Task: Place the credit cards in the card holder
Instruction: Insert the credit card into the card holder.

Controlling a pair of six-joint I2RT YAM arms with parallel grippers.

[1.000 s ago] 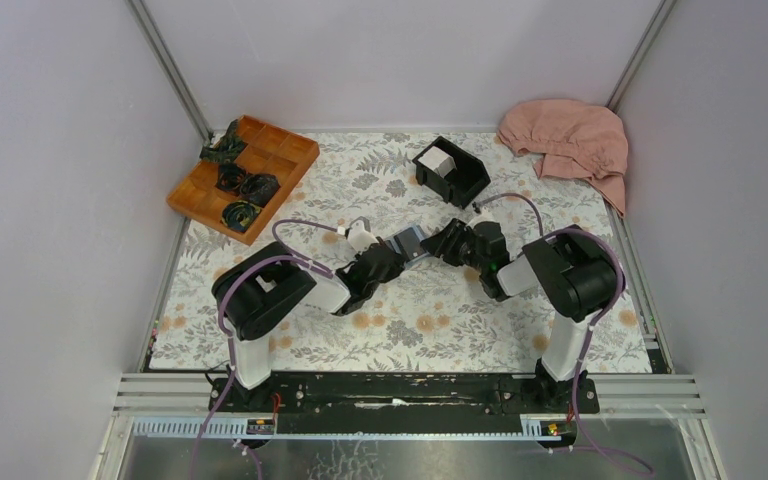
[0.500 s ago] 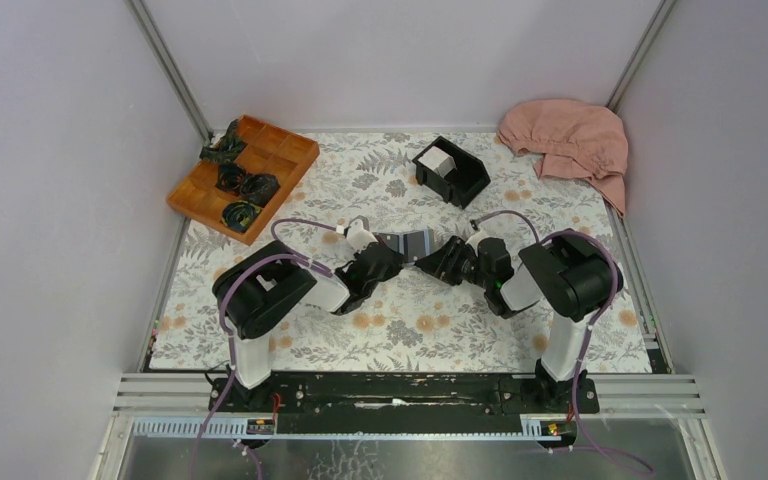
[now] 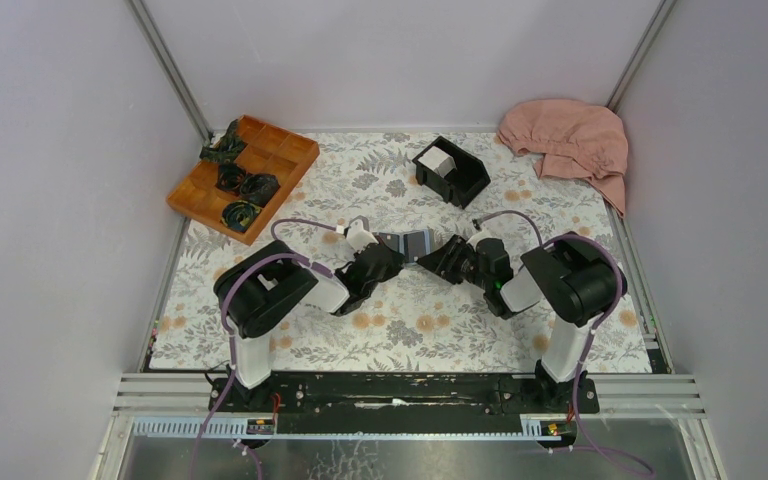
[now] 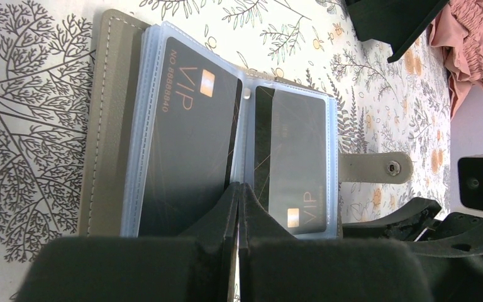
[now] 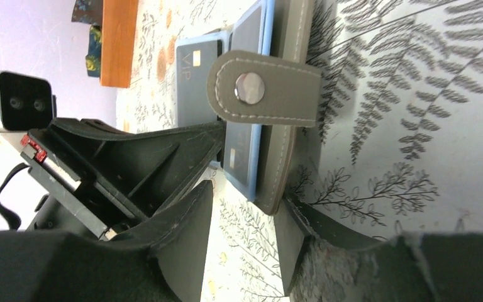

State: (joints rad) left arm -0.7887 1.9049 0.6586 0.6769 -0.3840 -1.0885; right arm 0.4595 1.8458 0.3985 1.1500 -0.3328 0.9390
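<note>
At mid-table we hold the grey folding card holder open: left gripper fingers pressed together on its fold, right gripper fingers spread astride its edge; a white block sits in the black plastic box.

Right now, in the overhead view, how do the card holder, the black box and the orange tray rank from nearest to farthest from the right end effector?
1. card holder: just left of the right end effector, at its fingertips.
2. black box: beyond it, toward the back of the table.
3. orange tray: far off at the back left.
</note>
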